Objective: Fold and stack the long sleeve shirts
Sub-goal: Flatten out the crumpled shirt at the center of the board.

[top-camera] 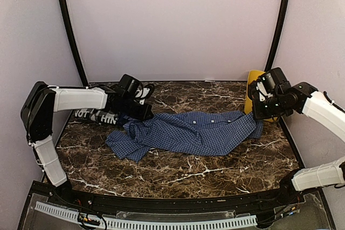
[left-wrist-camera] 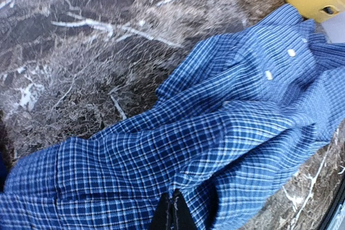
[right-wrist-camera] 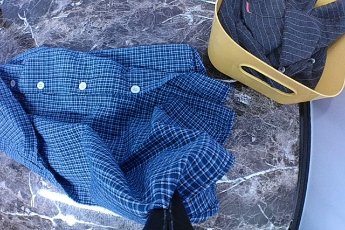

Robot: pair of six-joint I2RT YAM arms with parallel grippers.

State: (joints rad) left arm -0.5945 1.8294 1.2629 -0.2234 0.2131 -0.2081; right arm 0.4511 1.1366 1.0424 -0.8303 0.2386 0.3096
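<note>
- A dark brown marble surface [top-camera: 178, 173] veined with white fills the scene; its near part, in front of the blue checked shirt, is bare stone.
- The blue checked shirt [top-camera: 194, 133] lies crumpled across the middle of the surface, stretched lengthwise between the two arms. A row of small white buttons [right-wrist-camera: 82, 85] runs along its placket.
- At the shirt's left end, the left end effector [left-wrist-camera: 172, 214] is closed, its black fingertips pressed together and pinching a fold of the blue fabric. The cloth bunches around the tips.
- At the shirt's right end, the right end effector [right-wrist-camera: 168, 218] is also closed, gripping the hem. The cloth rises to a peak at the fingertips and fans out below them.
- Just beyond the shirt's left end, partly hidden under the left arm, lies something black. White lettering shows on it, with the letters "HIN" readable.
- Just beyond the shirt's right end stands a yellow plastic bin [right-wrist-camera: 259, 76] with a slot handle in its wall. It is close to the blue cloth, but I cannot tell whether they touch.
- Inside the bin sits a heaped dark pinstriped garment [right-wrist-camera: 275, 20] with a small red tag.
</note>
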